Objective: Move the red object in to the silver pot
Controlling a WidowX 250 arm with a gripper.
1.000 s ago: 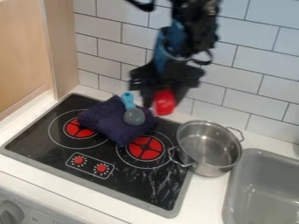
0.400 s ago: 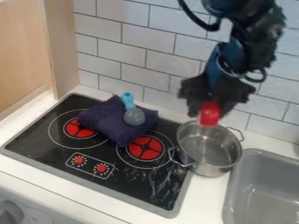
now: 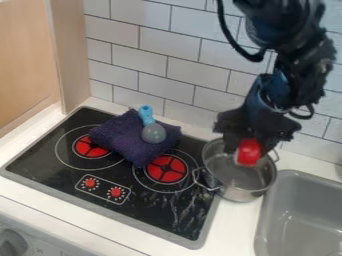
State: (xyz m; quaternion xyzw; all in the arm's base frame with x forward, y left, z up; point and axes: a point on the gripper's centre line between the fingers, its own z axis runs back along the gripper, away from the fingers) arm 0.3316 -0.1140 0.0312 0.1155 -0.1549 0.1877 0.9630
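My gripper [image 3: 246,148] hangs over the silver pot, shut on the red object. The red object [image 3: 249,152] is held between the fingertips and overlaps the upper part of the pot's opening in the camera view. How deep it hangs relative to the rim cannot be told. The silver pot [image 3: 247,194] stands upright on the counter at the right edge of the stove, with one handle toward the stove and the other toward the wall.
A dark blue cloth [image 3: 119,138] lies on the black stove [image 3: 145,202], with a blue-handled grey spoon [image 3: 153,133] on top. The grey sink [image 3: 304,225] is right of the pot. A tiled wall [image 3: 172,75] rises behind.
The gripper has carried the red object to the right from above the cloth, then slightly lower over the pot. The pot, cloth and spoon have stayed in place.
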